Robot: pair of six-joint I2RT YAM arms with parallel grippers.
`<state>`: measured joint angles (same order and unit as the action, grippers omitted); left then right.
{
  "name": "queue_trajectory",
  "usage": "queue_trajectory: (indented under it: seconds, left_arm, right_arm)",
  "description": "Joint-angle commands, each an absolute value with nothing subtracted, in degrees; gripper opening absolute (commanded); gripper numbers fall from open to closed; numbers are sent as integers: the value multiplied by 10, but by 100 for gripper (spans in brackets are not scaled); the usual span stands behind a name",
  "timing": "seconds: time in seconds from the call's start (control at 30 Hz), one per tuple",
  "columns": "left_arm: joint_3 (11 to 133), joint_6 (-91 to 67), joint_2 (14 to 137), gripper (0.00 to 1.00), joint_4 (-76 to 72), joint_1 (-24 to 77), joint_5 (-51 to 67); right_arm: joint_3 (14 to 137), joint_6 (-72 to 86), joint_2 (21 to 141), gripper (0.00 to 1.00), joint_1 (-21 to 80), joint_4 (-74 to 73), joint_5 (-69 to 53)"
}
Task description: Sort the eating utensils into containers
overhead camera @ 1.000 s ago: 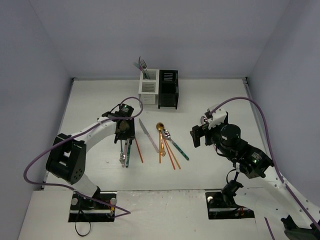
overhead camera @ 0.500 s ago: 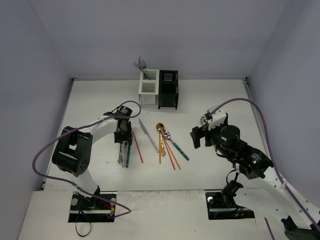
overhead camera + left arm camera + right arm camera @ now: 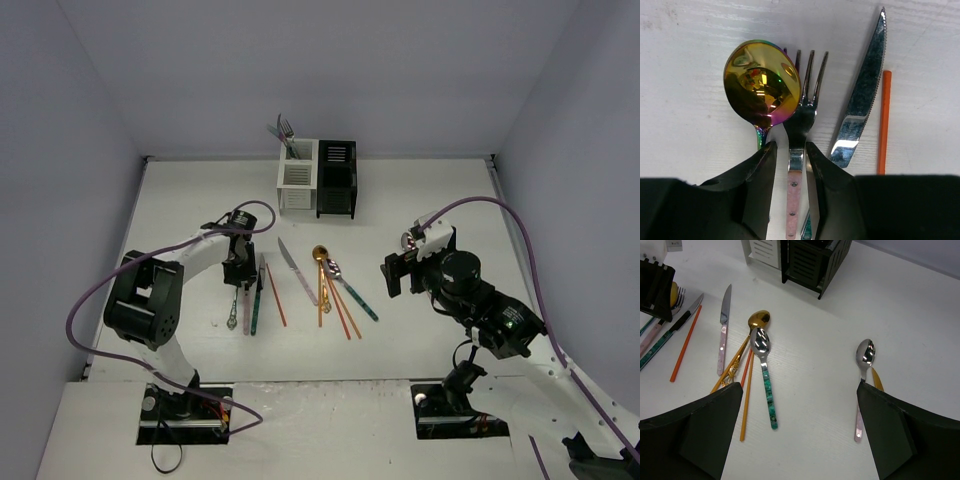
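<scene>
My left gripper (image 3: 238,270) is low over a cluster of utensils at the left of the table. In the left wrist view its jaws (image 3: 791,150) straddle the pink handle of a silver fork (image 3: 804,110) with slim gaps on both sides. The fork lies flat between an iridescent gold spoon (image 3: 762,85) and a serrated knife (image 3: 862,100). My right gripper (image 3: 395,272) hovers wide open and empty (image 3: 800,405). The white caddy (image 3: 297,180), with forks standing in it, and the black caddy (image 3: 337,178) stand joined at the back.
Mid-table lie a pink-handled knife (image 3: 724,325), a gold spoon (image 3: 757,320), a teal-handled spoon (image 3: 765,375) and orange chopsticks (image 3: 746,390). Another chopstick (image 3: 883,120) lies by the knife. A pink-handled silver spoon (image 3: 864,352) lies under my right gripper.
My left gripper has moved left and toward the near edge, coming down over the fork's handle. The right arm has not moved.
</scene>
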<state>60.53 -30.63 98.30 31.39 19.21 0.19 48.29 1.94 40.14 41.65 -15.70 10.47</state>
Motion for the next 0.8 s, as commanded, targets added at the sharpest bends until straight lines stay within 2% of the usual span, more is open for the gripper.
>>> queue_trajectory:
  seconds: [0.0, 0.13, 0.27, 0.4, 0.43, 0.77]
  left_arm:
    - [604, -282, 977, 26, 333, 184, -1]
    - [604, -278, 977, 26, 331, 185, 0]
    - [613, -288, 992, 21, 330, 195, 20]
    - [625, -300, 996, 2, 330, 210, 23]
    - [629, -302, 992, 0, 330, 214, 22]
    - [707, -317, 901, 0, 331, 229, 33]
  right_arm:
    - [485, 18, 403, 96, 415, -133, 114]
    - [484, 17, 404, 96, 415, -133, 114]
    - [483, 17, 405, 96, 415, -133, 115]
    - [484, 14, 406, 96, 415, -133, 118]
    - [484, 14, 406, 96, 415, -133, 119]
    - [496, 8, 410, 96, 415, -133, 126]
